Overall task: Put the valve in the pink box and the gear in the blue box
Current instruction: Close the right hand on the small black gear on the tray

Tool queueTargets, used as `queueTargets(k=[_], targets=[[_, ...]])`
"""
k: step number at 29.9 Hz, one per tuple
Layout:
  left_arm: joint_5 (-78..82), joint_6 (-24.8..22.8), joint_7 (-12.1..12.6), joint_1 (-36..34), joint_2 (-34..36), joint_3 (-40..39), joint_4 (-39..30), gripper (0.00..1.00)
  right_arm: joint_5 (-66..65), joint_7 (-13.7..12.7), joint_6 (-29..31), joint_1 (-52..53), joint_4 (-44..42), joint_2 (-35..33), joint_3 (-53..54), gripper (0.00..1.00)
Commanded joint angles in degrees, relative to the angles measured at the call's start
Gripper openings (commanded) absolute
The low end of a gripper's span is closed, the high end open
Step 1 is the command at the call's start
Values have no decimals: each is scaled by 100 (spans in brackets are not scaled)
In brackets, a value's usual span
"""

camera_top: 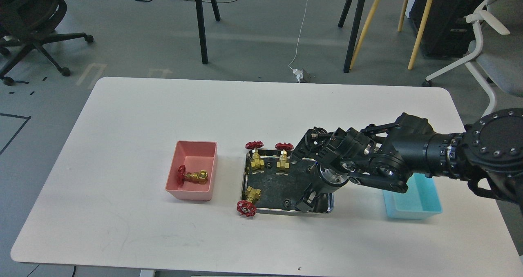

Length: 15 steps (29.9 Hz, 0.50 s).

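The pink box (pixel 192 162) stands left of the steel tray (pixel 282 212) and holds one valve (pixel 193 177) lying on its side. Three more valves are at the tray: two lying at its far edge (pixel 255 157) (pixel 282 159), and one at its front left corner (pixel 249 199) with its red handwheel hanging over the rim. Black gears lie in the tray, one near the front (pixel 287 203) and two at the back (pixel 269 165). My right gripper (pixel 306 200) reaches down into the tray's front right part, just right of the front gear; its dark fingers cannot be told apart. The blue box (pixel 416 203) is partly hidden behind my right arm. My left gripper is out of view.
The white table (pixel 163 113) carries the boxes and tray in a row. Behind it on the floor are stand legs, wooden poles, cables, a black office chair at the left and a white chair at the right.
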Motion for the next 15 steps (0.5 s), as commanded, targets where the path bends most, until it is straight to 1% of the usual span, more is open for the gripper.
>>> queueTargets(k=[1,2,3,11,15], targets=[[4,-1,2,-1,0,9,64,99,4,0,0,24,24,23,-76,70],[4,-1,2,-1,0,9,73,99,4,0,0,50,24,23,-120,67],[4,-1,2,-1,0,9,82,99,4,0,0,77,33,23,-155,67],[4,-1,2,-1,9,9,126,99,4,0,0,147,129,15,-296,64],[4,-1,-6,-1,9,9,126,99,4,0,0,165,191,15,-367,57]])
